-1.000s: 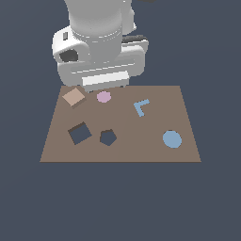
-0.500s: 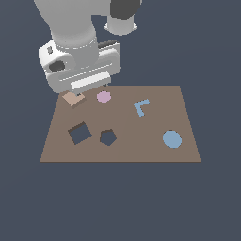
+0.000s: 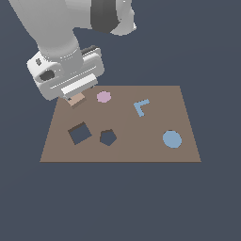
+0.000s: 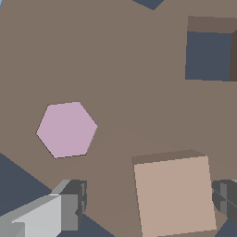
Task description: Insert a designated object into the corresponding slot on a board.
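Tan block flat on board, far corner at exterior view's left, beside pink piece. Gripper fingers spread, straddling block, not touching. Block judged light, rigid, smooth; grip opposite flat sides. Square slot near, unfilled.
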Robot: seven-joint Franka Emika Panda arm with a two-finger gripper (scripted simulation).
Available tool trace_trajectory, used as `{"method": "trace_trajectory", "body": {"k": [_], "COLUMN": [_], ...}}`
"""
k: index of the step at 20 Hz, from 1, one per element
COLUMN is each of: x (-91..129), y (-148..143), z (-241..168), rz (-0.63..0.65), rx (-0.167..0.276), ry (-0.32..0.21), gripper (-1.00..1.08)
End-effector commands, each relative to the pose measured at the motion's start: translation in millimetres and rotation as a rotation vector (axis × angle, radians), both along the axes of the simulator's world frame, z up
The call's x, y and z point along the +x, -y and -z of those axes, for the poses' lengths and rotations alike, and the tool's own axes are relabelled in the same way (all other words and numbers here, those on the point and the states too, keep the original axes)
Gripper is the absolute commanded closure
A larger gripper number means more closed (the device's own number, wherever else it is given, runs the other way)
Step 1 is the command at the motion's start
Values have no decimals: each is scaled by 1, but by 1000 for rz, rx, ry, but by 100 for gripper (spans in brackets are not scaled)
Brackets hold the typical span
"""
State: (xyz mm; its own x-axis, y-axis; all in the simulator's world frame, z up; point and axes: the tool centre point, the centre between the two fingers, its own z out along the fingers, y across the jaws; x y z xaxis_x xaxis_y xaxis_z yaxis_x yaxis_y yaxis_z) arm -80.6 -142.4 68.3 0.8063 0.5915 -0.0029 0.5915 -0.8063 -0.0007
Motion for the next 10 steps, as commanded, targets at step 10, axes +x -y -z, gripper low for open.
{"method": "trace_trajectory", "body": {"k": [10], "x": [0], "y": [28], "z": [17], "rz": [-113], "rx": [1], "ry": [3], "gripper": [-92]}}
